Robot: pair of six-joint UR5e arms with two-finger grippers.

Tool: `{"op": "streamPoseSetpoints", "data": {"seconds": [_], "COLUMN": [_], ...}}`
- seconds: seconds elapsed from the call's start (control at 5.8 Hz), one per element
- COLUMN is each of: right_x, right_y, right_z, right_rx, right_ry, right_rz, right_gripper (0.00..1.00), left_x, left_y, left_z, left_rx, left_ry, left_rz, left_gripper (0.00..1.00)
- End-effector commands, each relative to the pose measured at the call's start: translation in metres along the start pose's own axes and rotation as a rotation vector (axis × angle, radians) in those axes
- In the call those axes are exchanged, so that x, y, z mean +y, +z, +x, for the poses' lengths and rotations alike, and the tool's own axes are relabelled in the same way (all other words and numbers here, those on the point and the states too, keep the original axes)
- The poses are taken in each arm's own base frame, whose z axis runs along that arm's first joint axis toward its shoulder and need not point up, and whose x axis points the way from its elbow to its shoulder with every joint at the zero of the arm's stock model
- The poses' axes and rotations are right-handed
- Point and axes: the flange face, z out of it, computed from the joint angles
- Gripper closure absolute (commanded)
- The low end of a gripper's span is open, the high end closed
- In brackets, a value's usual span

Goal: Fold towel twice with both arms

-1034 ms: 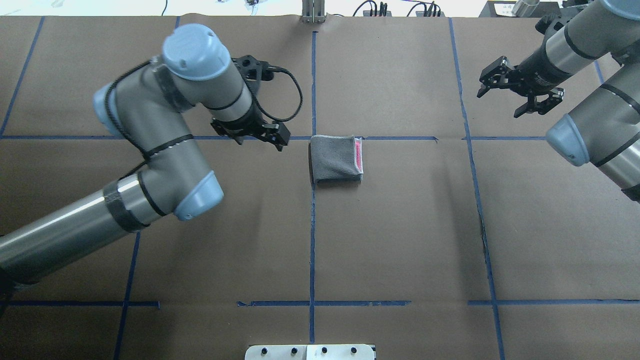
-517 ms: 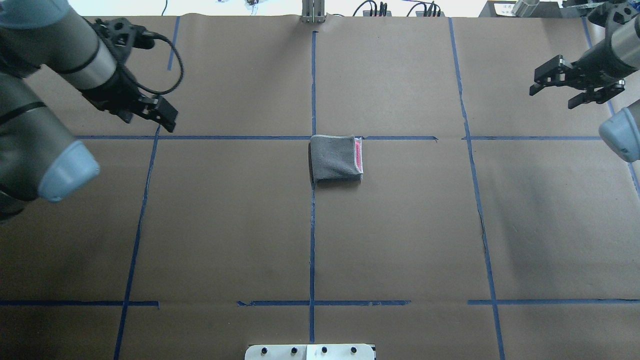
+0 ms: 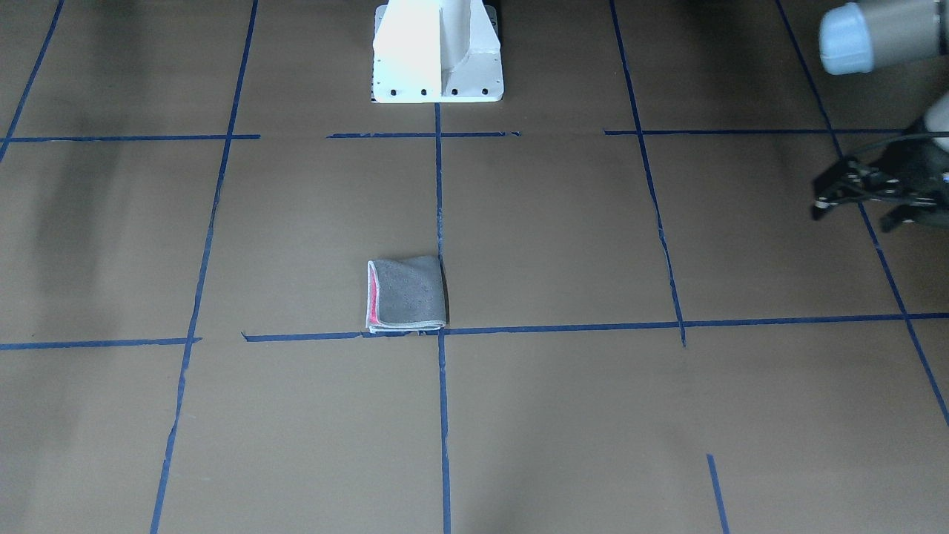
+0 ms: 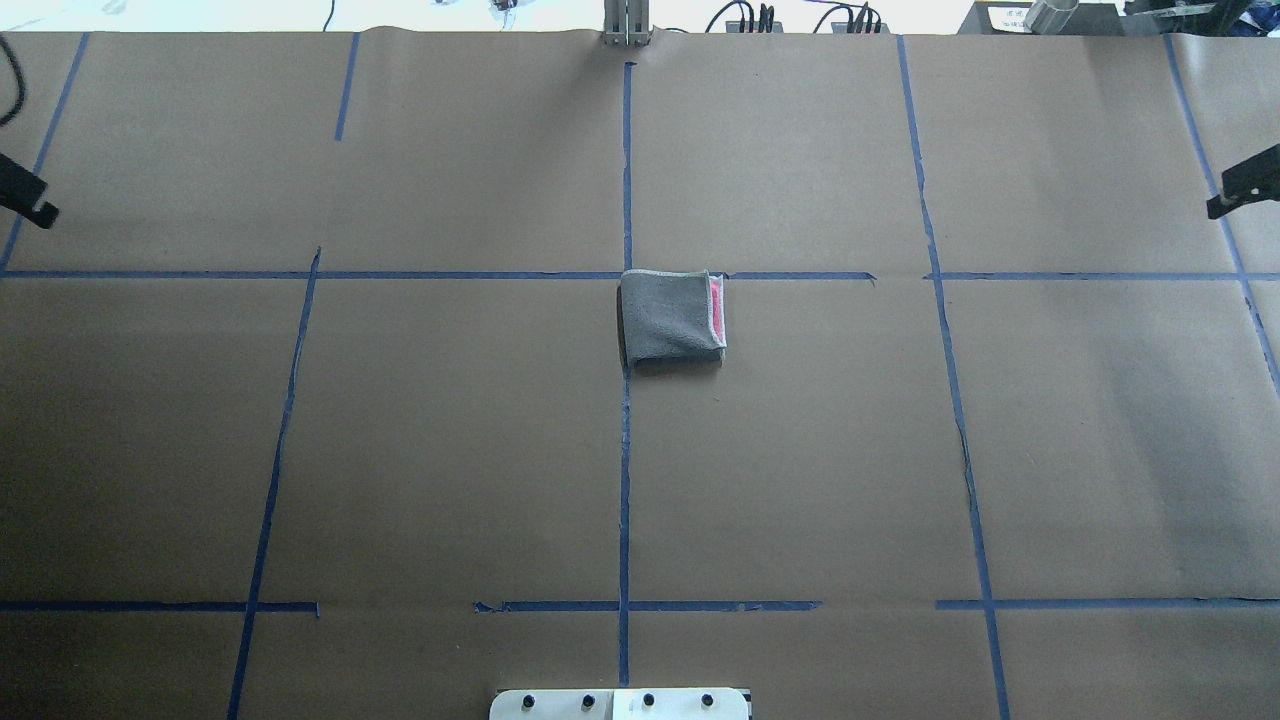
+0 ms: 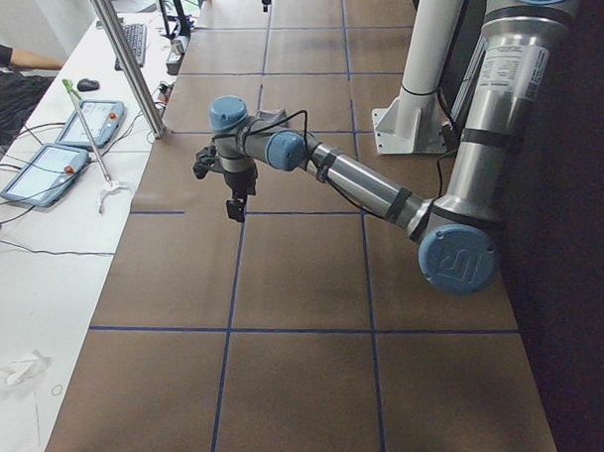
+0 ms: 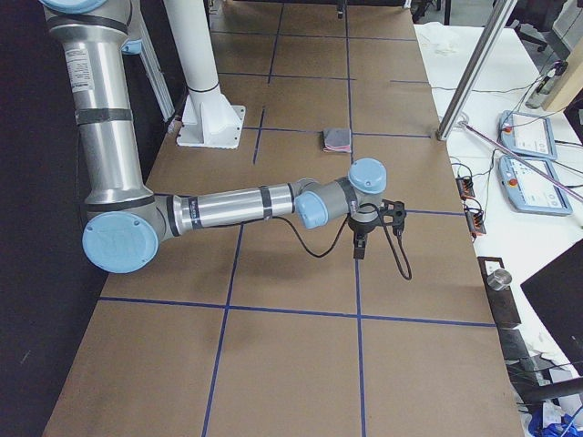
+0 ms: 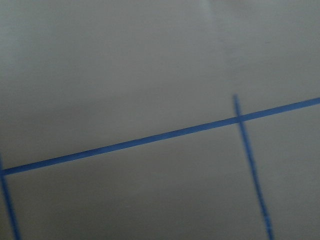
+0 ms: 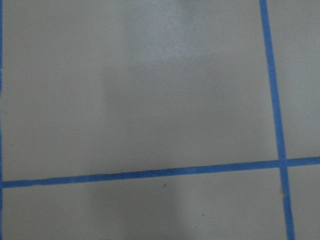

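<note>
The towel (image 4: 672, 317) lies folded into a small square at the table's centre, dark grey face up, a strip of pink-red along its right edge. It also shows in the front view (image 3: 406, 294) and far off in the right side view (image 6: 338, 139). My left gripper (image 3: 852, 215) hangs open and empty at the table's left side, far from the towel; only a tip of it (image 4: 28, 197) shows overhead. Of my right gripper, overhead shows just one finger (image 4: 1243, 186) at the right edge, but it is open. Both wrist views show only brown paper and blue tape.
Brown paper (image 4: 800, 480) with a grid of blue tape lines covers the table. The white pedestal base (image 3: 437, 52) stands at the robot's side. A metal post (image 5: 128, 63) and tablets (image 5: 66, 155) stand on the operators' side.
Both arms have swung outward and away from the towel, almost out of the overhead view. The towel has not moved.
</note>
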Motion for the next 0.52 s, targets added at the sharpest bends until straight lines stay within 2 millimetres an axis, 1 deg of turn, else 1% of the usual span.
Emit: {"op": "streamPoseSetpoints", "data": {"seconds": [0.0, 0.17, 0.34], "right_x": [0.037, 0.057, 0.077], "right_y": [0.002, 0.001, 0.0], "right_z": [0.078, 0.107, 0.134], "right_rx": [0.033, 0.027, 0.004], "right_ry": [-0.105, -0.117, -0.122], "right_rz": [-0.026, -0.04, -0.052], "right_gripper": [0.0, 0.0, 0.0], "left_x": [0.027, 0.049, 0.079], "left_y": [0.022, 0.038, 0.057], "left_z": [-0.162, -0.219, -0.255], "left_rx": [0.043, 0.062, 0.075], "left_ry": [-0.025, -0.013, -0.043], "left_rz": [-0.061, -0.089, -0.123], "left_gripper": [0.0, 0.0, 0.0]}}
